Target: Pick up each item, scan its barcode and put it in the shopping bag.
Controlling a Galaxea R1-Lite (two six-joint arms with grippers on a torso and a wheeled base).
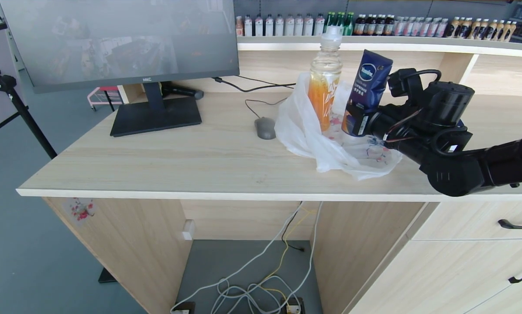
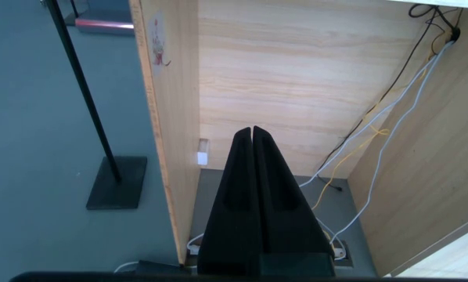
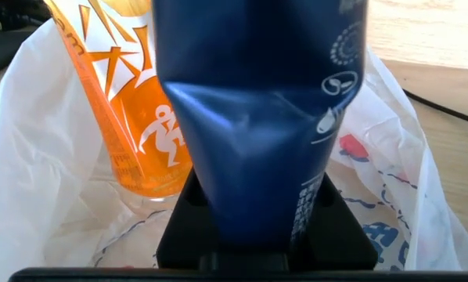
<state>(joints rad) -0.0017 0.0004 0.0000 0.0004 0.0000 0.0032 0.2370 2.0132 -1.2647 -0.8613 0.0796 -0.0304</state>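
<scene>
The right pincer (image 1: 360, 125) is clamped on the lower end of a dark blue tube (image 1: 369, 87), which rises upright out of it. Directly under the pincer the white shopping bag (image 1: 300, 131) lies open on the desk (image 1: 178, 161). An orange drink bottle (image 1: 325, 83) stands in the bag just to the pincer's left, close beside the tube. The tube looks light, soft and slick: its wall creases where the fingers press, so the stiffer cap end is probably the safer hold. The left pincer (image 2: 253, 139), fingers pressed together on nothing, hangs low beside the desk's side panel.
</scene>
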